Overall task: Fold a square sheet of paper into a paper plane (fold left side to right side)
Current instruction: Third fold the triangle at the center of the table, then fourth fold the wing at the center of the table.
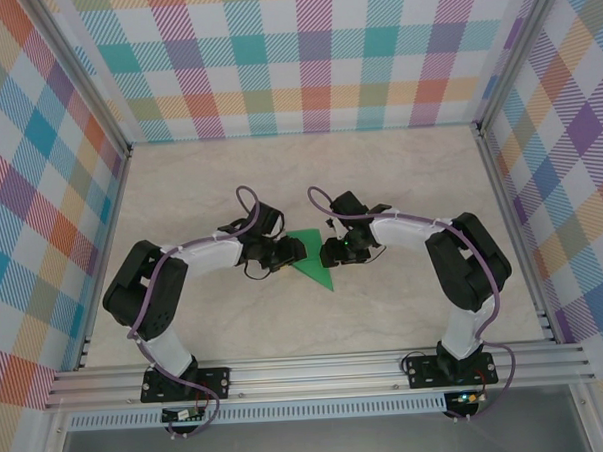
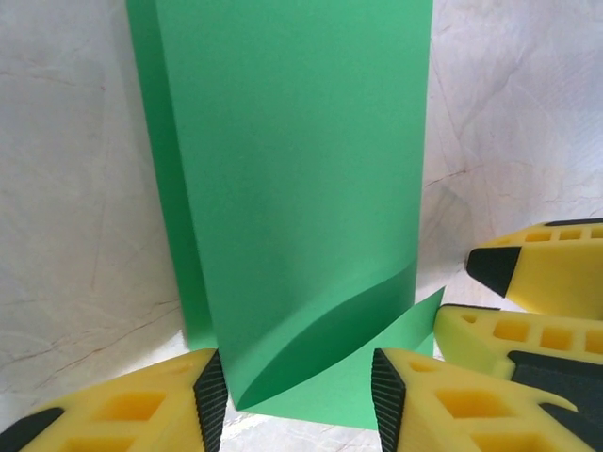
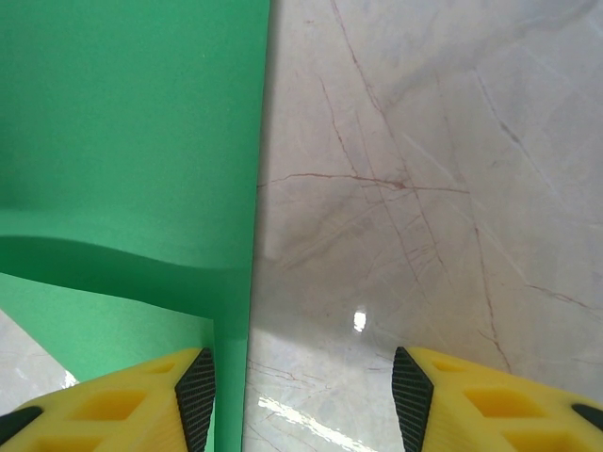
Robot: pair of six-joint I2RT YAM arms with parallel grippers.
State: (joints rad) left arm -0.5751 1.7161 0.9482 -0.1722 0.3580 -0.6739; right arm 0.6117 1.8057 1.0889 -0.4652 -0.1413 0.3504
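The bright-green sheet of paper point(image 1: 313, 270) lies folded in layers on the table, between the two grippers, with a pointed tip toward the near edge. In the left wrist view the paper point(image 2: 292, 169) has its top layer curling up off the lower one. My left gripper point(image 2: 294, 400) straddles that raised end, its jaws apart on either side of it; from above it point(image 1: 286, 255) sits at the paper's left. My right gripper point(image 3: 303, 400) is open over bare table, its left finger just over the paper's point(image 3: 132, 122) straight edge; from above it point(image 1: 333, 253) sits at the paper's right.
Plaid multicolour walls point(image 1: 304, 56) close in the back and both sides. An aluminium rail point(image 1: 318, 370) runs along the near edge by the arm bases. The pale marbled tabletop point(image 1: 309, 176) stretches behind the grippers. The right gripper's yellow fingers point(image 2: 546, 273) crowd the paper's right corner.
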